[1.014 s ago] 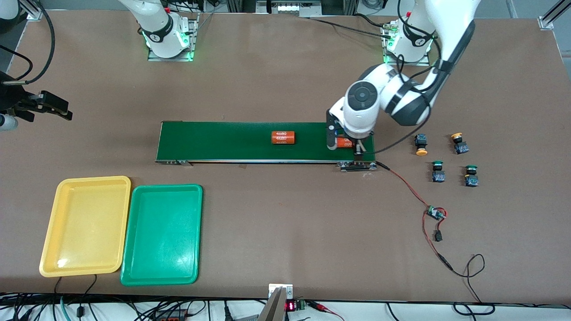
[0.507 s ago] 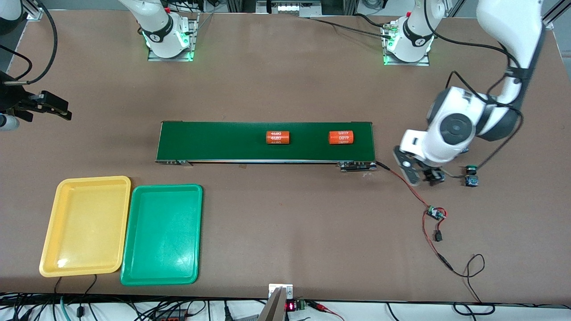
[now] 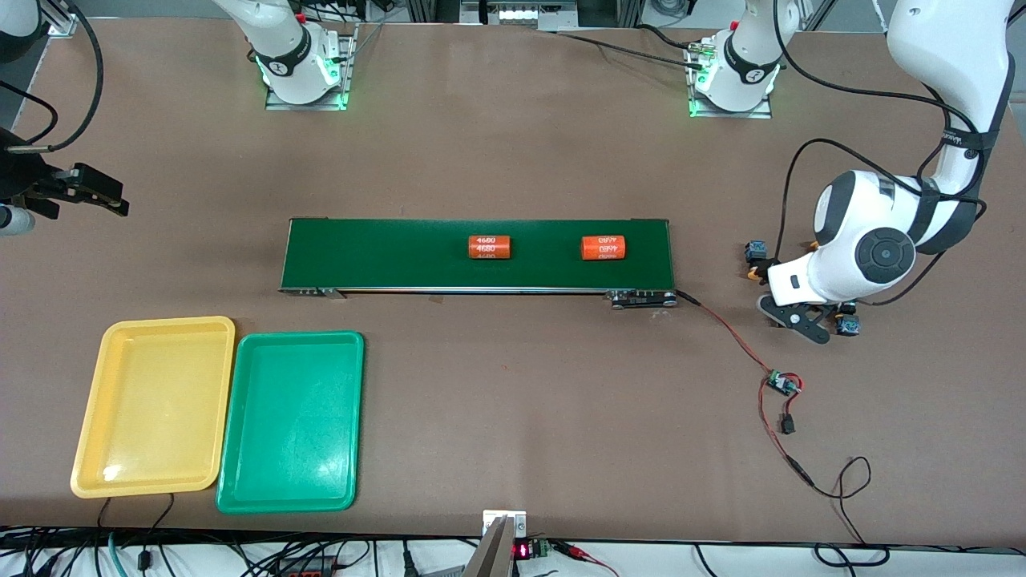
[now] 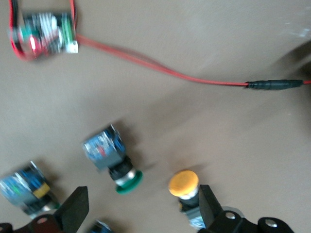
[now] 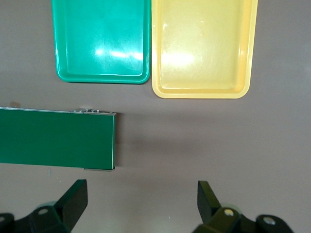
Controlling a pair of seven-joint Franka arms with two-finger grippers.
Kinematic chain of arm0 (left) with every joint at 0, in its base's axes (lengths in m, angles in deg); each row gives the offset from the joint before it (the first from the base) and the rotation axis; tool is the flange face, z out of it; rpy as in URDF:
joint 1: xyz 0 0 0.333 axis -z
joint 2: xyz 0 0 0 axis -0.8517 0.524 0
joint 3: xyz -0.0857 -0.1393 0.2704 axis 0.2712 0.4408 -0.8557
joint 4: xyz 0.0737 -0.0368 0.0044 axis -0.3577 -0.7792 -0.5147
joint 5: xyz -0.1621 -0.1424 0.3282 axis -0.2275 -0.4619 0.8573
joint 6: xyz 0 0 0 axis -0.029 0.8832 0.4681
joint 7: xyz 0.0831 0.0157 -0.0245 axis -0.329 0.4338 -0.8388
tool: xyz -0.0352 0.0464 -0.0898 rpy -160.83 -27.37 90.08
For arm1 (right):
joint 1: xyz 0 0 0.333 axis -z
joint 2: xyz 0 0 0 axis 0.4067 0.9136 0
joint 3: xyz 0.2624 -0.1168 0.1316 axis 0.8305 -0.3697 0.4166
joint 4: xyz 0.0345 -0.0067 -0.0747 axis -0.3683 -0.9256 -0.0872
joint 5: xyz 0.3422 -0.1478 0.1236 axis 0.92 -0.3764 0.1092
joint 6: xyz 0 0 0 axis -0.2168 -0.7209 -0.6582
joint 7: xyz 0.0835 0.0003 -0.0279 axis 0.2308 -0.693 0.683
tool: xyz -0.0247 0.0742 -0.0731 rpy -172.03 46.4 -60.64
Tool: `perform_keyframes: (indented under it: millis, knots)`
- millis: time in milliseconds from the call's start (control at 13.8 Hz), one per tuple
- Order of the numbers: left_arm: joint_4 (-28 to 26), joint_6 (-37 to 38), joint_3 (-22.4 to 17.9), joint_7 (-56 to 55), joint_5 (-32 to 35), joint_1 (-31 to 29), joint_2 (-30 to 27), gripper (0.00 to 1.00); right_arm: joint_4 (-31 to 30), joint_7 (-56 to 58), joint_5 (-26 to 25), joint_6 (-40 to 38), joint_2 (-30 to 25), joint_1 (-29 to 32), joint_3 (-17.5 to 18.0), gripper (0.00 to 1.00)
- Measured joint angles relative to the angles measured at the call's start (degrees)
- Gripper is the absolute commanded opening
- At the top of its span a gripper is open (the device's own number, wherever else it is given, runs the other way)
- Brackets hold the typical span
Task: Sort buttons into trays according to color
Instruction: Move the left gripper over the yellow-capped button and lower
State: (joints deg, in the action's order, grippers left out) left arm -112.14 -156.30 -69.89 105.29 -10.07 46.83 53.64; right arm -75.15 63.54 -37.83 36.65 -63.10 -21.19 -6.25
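Observation:
Four buttons lie at the left arm's end of the table. My left gripper [image 3: 805, 312] hovers open over them, holding nothing. In the left wrist view a green-capped button [image 4: 116, 165] lies between the fingers [image 4: 75, 209]. A yellow-capped button [image 4: 184, 187] lies right beside the other finger. Two more buttons [image 4: 24, 188] show at the frame's edge. From the front I see one yellow-capped button [image 3: 754, 258] and part of another button [image 3: 848, 323]; the arm hides the others. The yellow tray [image 3: 152, 405] and green tray [image 3: 290, 421] sit side by side, empty. My right gripper [image 3: 96, 195] waits open, high above the right arm's end of the table.
A dark-green conveyor belt [image 3: 477, 255] carries two orange cylinders [image 3: 489, 247] [image 3: 602, 248]. A red wire with a small circuit board [image 3: 781, 383] runs from the belt's end, nearer the front camera than the buttons. The right wrist view looks down on both trays [image 5: 203, 46] and the belt's end [image 5: 58, 138].
My left arm swung from the belt's end, where it stood at an orange cylinder, to over the buttons. Both cylinders drifted toward the right arm's end. The right arm stayed still.

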Motion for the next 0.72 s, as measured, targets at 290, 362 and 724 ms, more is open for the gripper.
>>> perform_keyframes:
  millis: [290,362,724]
  knots:
    - [-4.9,0.9,0.0,-14.9,-2.1,-0.1,-0.2,1.0,0.0,0.0,0.0,-0.1,0.0,0.0,0.0,1.0]
    - [-6.2,0.9,0.0,-16.5,-2.2,-0.1,-0.3,1.0,0.0,0.0,0.0,-0.1,0.0,0.0,0.0,1.0]
    - [-9.1,0.7,0.0,-18.4,-3.7,-1.4,-0.6,1.0,0.0,0.0,0.0,-0.2,0.0,0.0,0.0,1.0]
